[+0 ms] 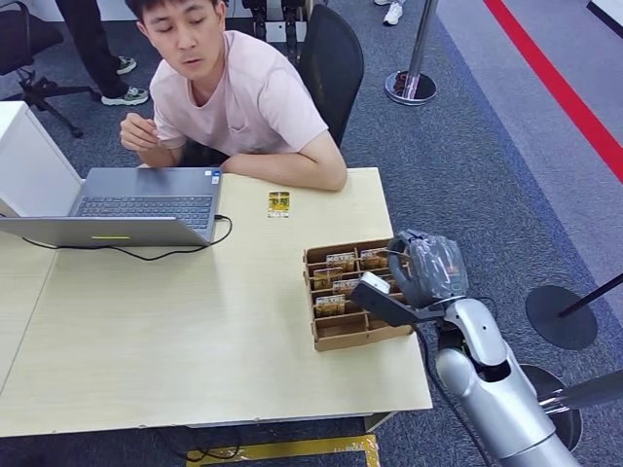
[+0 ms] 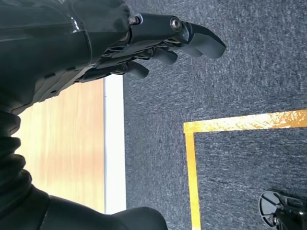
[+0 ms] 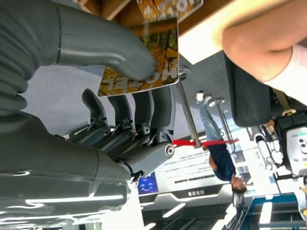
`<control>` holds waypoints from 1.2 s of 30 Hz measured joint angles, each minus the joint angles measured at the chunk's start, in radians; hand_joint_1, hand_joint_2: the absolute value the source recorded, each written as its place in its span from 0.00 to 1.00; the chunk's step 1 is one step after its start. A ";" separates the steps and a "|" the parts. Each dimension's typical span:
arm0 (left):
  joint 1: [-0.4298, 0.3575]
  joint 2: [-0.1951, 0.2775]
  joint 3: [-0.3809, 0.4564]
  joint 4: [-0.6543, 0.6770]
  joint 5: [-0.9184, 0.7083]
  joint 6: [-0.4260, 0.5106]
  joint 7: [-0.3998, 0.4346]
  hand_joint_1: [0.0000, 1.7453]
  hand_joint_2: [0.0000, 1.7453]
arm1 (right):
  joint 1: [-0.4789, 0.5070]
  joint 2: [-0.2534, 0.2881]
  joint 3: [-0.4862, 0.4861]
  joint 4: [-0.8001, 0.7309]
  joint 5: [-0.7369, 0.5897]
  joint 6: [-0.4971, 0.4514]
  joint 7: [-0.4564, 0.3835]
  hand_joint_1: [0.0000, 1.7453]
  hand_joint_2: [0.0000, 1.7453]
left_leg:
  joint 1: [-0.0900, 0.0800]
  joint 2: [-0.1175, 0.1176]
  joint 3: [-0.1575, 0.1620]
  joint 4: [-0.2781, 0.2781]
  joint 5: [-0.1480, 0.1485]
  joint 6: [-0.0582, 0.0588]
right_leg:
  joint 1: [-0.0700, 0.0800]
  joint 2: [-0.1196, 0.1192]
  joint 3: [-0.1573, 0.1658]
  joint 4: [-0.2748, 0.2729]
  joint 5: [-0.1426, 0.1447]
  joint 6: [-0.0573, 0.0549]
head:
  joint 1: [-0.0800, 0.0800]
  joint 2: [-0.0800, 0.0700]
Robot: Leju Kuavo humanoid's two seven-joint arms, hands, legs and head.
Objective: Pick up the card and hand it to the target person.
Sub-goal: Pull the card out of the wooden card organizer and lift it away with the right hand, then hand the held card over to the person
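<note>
Card pinched in the right robot hand above the wooden table, grey carpet around.

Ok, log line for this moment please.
right hand: pinches card over card box | left hand: hangs empty | person: seated at table

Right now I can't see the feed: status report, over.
Right hand pinches a card above the box. Left hand empty. Person seated across table.
</note>
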 joint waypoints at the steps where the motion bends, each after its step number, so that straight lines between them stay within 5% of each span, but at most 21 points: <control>1: 0.000 0.000 0.000 0.000 0.000 0.000 0.000 0.00 1.00 | 0.000 0.000 -0.002 -0.004 0.000 -0.004 -0.002 0.75 1.00 | 0.000 0.000 0.000 0.000 0.000 0.000 | 0.000 0.000 0.000 0.000 0.000 0.000 | 0.000 0.000; 16: -0.003 0.000 0.000 0.000 -0.008 -0.001 0.003 0.00 1.00 | -0.010 0.060 -0.012 -0.003 0.051 -0.153 -0.168 0.75 1.00 | 0.000 0.000 0.000 0.000 0.000 0.000 | 0.000 0.000 0.000 0.000 0.000 0.000 | 0.000 0.000; 36: -0.016 0.000 -0.002 0.000 -0.033 -0.009 0.003 0.00 1.00 | -0.322 0.264 0.059 0.526 0.145 -0.310 -0.202 0.75 1.00 | 0.001 0.000 -0.001 0.000 0.001 -0.001 | 0.000 0.000 0.000 0.001 0.000 0.000 | 0.000 0.000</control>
